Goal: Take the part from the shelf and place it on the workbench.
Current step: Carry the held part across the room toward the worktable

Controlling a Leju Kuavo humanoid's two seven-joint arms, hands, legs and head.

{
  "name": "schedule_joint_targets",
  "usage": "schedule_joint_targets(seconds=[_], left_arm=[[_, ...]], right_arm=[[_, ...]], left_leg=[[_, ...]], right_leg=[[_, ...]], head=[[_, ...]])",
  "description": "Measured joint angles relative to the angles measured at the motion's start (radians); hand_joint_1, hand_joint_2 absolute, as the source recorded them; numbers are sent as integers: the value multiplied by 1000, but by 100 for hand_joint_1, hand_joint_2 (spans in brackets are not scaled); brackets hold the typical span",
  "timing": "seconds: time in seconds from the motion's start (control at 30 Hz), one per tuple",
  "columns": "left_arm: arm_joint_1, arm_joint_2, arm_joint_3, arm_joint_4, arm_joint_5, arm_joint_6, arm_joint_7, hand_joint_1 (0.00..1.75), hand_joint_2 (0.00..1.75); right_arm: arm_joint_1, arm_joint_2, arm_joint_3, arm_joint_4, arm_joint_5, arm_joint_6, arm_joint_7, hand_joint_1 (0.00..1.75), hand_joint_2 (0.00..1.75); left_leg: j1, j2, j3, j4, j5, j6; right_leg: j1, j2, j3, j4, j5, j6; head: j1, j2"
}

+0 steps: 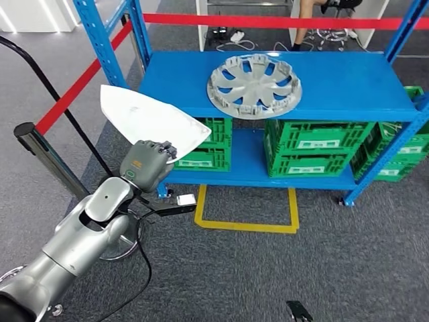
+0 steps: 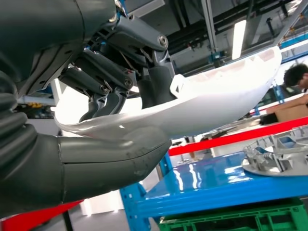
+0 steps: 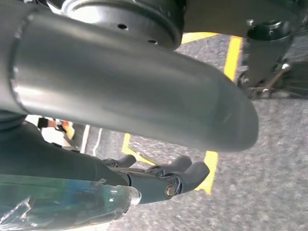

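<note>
The part is a white, flat, curved panel (image 1: 147, 121) that tapers to a point. My left hand (image 1: 147, 164) grips it by its near edge and holds it in the air, left of and in front of the blue shelf (image 1: 344, 87). In the left wrist view the thumb lies under the panel (image 2: 218, 96) and the dark fingers (image 2: 109, 86) press on its other face. My right hand (image 3: 163, 178) hangs over the grey floor with its dark fingers loosely extended and nothing in them.
A grey wheel cover (image 1: 255, 86) lies on the shelf's top board. Green crates (image 1: 314, 147) fill the lower level. Red barrier tape (image 1: 76, 87) runs to a post (image 1: 40, 151) on my left. A yellow floor marking (image 1: 248, 225) lies before the shelf. A person (image 1: 303, 20) sits behind.
</note>
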Motion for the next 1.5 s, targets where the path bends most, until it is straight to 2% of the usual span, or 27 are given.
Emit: schedule_joint_targets(seconds=[0.07, 0.1, 0.17, 0.23, 0.3, 0.33, 0.37, 0.43, 0.47, 0.5, 0.57, 0.6, 0.63, 0.7, 0.77, 0.83, 0.87, 0.97, 1.03, 1.1, 1.17, 1.2, 1.27, 1.33, 1.37, 1.43, 1.5], left_arm=[[1, 1, 4, 0, 2, 0, 0, 175, 175], [2, 1, 5, 1, 3, 0, 0, 175, 175], [6, 2, 7, 2, 8, 0, 0, 175, 175], [7, 2, 11, 3, 12, 0, 0, 175, 175], [5, 1, 16, 3, 16, 1, 0, 175, 175], [4, 1, 18, 3, 18, 1, 0, 175, 175], [5, 2, 20, 3, 21, 1, 0, 175, 175], [8, 3, 23, 3, 26, 1, -1, 175, 175], [10, 3, 25, 4, 30, 1, -2, 175, 175], [12, 3, 27, 4, 35, 1, -3, 175, 175], [14, 3, 32, 4, 45, 1, -5, 175, 175], [16, 4, 35, 4, 50, 0, -8, 175, 175], [18, 4, 38, 4, 55, 0, -10, 175, 175], [25, 4, 43, 4, 62, -2, -14, 175, 175], [29, 5, 49, 4, 65, -4, -16, 175, 175], [29, 5, 57, 3, 68, -5, -17, 175, 175], [29, 6, 61, 3, 70, -5, -17, 175, 175], [30, 7, 66, 2, 72, -6, -17, 175, 175], [30, 8, 68, 2, 73, -6, -18, 175, 175], [32, 8, 68, 2, 74, -6, -20, 175, 175], [35, 9, 69, 2, 74, -4, -21, 175, 175], [36, 9, 70, 2, 73, -2, -21, 175, 175], [36, 10, 73, 2, 69, 0, -21, 175, 175], [34, 10, 76, -1, 64, 1, -21, 175, 175], [33, 10, 77, -3, 63, 0, -20, 175, 175], [34, 10, 79, -4, 62, 0, -19, 175, 175], [35, 12, 82, -5, 61, 0, -18, 175, 175]], right_arm=[[-1, 0, 0, 0, 1, 0, 0, 0, 0], [0, 0, 0, 0, 1, -1, 1, 0, 0], [0, 0, 0, 0, 2, -1, 1, 0, 0], [-1, 1, 0, -1, 3, -2, 1, 0, 0], [-2, 2, 0, -2, 6, -2, 1, 0, 0], [-2, 3, 0, -2, 7, -2, 1, 0, 0], [-2, 3, 0, -3, 8, -2, 1, 0, 0], [1, 4, 0, -3, 9, -2, 1, 0, 0], [2, 4, 0, -3, 11, -2, 1, 0, 0], [4, 4, 0, -3, 12, -2, 3, 0, 0], [3, 4, 0, -3, 15, -4, 8, 0, 0], [2, 4, 0, -3, 16, -4, 10, 0, 0], [1, 4, 0, -3, 17, -5, 10, 0, 0], [1, 4, 0, -3, 18, -7, 10, 0, 0], [0, 4, 0, -4, 20, -9, 10, 0, 0], [-2, 6, 0, -5, 22, -9, 10, 0, 0], [-3, 6, 0, -5, 23, -9, 10, 0, 0], [-1, 9, 0, -5, 24, -9, 10, 0, 0], [-1, 9, 0, -5, 25, -9, 13, 0, 0], [-1, 9, 0, -5, 27, -10, 13, 0, 0], [1, 9, 0, -5, 39, -15, 14, 0, 0], [1, 9, 3, -5, 53, -22, 15, 0, 0], [1, 10, 16, -6, 93, -43, 17, 0, 0], [0, 10, 33, -7, 126, -60, 18, 0, 0], [0, 10, 40, -8, 133, -64, 18, 0, 0], [-1, 9, 49, -8, 137, -64, 18, 0, 0], [-2, 9, 57, -8, 139, -64, 19, 0, 0]], left_leg=[[5, 0, -38, 137, -102, -11], [7, 0, -50, 199, -127, -14], [9, 0, -32, 237, -111, -15], [10, 0, 54, 142, -61, -10], [8, 0, 158, -6, -61, -1], [6, -1, 188, -55, -69, 4], [2, -1, 197, -81, -71, 11], [1, 0, 180, -88, -50, 26], [3, 2, 170, -90, -38, 34], [5, 3, 159, -91, -25, 40], [5, 3, 132, -91, -4, 47], [5, 3, 117, -90, 7, 47], [4, 3, 104, -90, 16, 47], [5, 3, 78, -88, 35, 42], [6, 3, 56, -83, 50, 33], [4, 3, 42, -76, 64, 23], [3, 3, 38, -75, 70, 19], [5, 3, 27, -56, 61, 6], [8, 3, -8, 32, -2, -6], [9, 3, -59, 168, -71, -12], [9, 4, -71, 222, -79, -8], [7, 4, -51, 193, -56, -3], [-2, 23, 27, 62, 1, 16], [-16, 49, 84, -44, 22, 32], [-20, 54, 93, -65, 20, 36], [-16, 39, 93, -79, 23, 40], [-7, 21, 92, -88, 31, 45]], right_leg=[[0, -1, -32, 1, 26, -5], [0, -1, -48, 1, 39, -5], [0, -1, -79, 2, 64, -4], [0, -1, -106, 3, 87, 0], [2, 0, -123, 3, 109, 8], [3, 0, -128, -1, 121, 13], [2, 0, -132, -6, 135, 19], [-1, 1, -140, -15, 147, 31], [-2, 1, -150, -3, 126, 37], [-2, 2, -164, 32, 85, 41], [-2, 2, -200, 164, -19, 47], [-3, 2, -212, 235, -50, 49], [-2, 2, -216, 285, -58, 50], [-3, 2, -172, 281, -15, 51], [-3, 2, -66, 155, 10, 52], [-1, 5, 14, 36, -19, 45], [1, 6, 29, 12, -32, 39], [-1, 7, 21, 8, -25, 18], [-2, 6, 13, 7, -16, 5], [0, 6, 3, 7, -9, -3], [4, 1, -5, 8, -3, -6], [6, -3, -6, 8, -2, -7], [12, -13, -6, 8, -1, -7], [16, -27, -6, 7, 0, -4], [18, -36, -7, 7, 0, -1], [19, -52, -11, 7, -2, 8], [18, -37, -28, 43, -32, 18]], head=[[-4, 0], [-4, 0], [-4, 0], [-4, 0], [-3, 0], [-3, 0], [-3, 0], [-7, 0], [-6, 0], [-4, 0], [0, 0], [0, 0], [0, 0], [0, 0], [0, 0], [-1, 0], [-2, 0], [-4, 0], [-7, 0], [-8, 0], [-9, 0], [-9, 0], [-9, 0], [-8, 0], [-8, 0], [-8, 0], [-6, 0]])
